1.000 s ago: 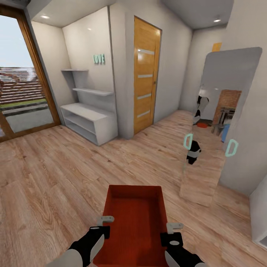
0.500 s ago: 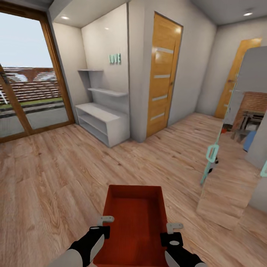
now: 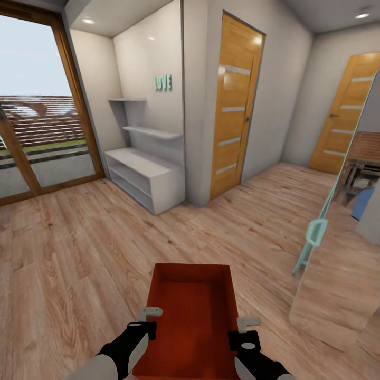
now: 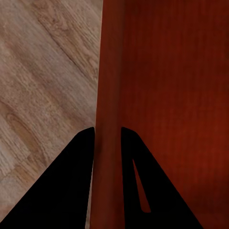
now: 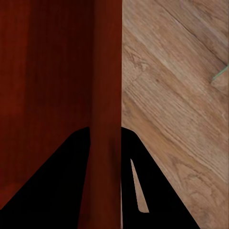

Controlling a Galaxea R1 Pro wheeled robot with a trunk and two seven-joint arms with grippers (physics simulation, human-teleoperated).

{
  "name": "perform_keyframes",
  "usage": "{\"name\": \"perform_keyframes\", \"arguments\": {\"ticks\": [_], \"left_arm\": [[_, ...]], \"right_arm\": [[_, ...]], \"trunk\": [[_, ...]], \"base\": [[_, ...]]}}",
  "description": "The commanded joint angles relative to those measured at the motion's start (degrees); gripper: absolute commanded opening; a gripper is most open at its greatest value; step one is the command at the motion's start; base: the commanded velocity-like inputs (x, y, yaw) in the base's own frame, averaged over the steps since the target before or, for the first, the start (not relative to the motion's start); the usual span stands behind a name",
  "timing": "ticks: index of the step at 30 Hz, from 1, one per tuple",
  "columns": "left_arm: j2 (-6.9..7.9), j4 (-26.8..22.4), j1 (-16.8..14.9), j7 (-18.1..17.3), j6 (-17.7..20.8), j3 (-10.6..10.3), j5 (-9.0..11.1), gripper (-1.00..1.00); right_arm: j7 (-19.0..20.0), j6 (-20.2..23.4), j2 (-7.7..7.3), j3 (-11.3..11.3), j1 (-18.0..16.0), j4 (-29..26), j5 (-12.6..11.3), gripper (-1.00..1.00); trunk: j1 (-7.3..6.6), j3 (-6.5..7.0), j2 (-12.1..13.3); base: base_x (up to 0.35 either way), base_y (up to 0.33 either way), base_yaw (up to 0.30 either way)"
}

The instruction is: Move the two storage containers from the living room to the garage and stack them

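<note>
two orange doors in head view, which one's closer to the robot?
The door beside the white shelf unit; it shows larger and its foot sits nearer. The other door stands at the hallway's far end, partly cut off by the mirror.

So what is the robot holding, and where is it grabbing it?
The storage container: the left gripper pinches its left wall, the right gripper its right wall.

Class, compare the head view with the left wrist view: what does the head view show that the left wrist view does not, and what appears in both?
Head view alone: the right claw, two orange-wood doors, white shelves, glass doors and a mirror. Left wrist view alone: close up, its black fingers straddle the bin's thin wall, one on either side. Both: the orange-red storage container, the left claw on its side wall, and the light wood plank floor.
</note>
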Motion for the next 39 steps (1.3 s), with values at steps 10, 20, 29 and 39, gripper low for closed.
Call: {"name": "perform_keyframes", "arguments": {"ticks": [10,20,29,39], "left_arm": [[0.28,-0.30,-0.02,0.76,0.52,-0.37,-1.34,-1.00],[0.28,-0.30,-0.02,0.76,0.52,-0.37,-1.34,-1.00],[0.28,-0.30,-0.02,0.76,0.52,-0.37,-1.34,-1.00],[0.28,-0.30,-0.02,0.76,0.52,-0.37,-1.34,-1.00]], "right_arm": [[-0.56,-0.04,-0.31,-0.34,-0.05,0.81,-0.93,-1.00],[-0.56,0.01,-0.27,-0.34,-0.05,0.81,-0.93,-1.00],[-0.56,-0.03,-0.22,-0.34,-0.05,0.81,-0.93,-1.00],[-0.56,-0.04,-0.31,-0.34,-0.05,0.81,-0.93,-1.00]], "trunk": [[0.03,-0.05,-0.02],[0.03,-0.05,-0.02],[0.03,-0.05,-0.02],[0.03,-0.05,-0.02]], "base": [[0.322,0.000,0.000],[0.321,0.000,0.000],[0.322,0.000,0.000],[0.322,0.000,0.000]]}}
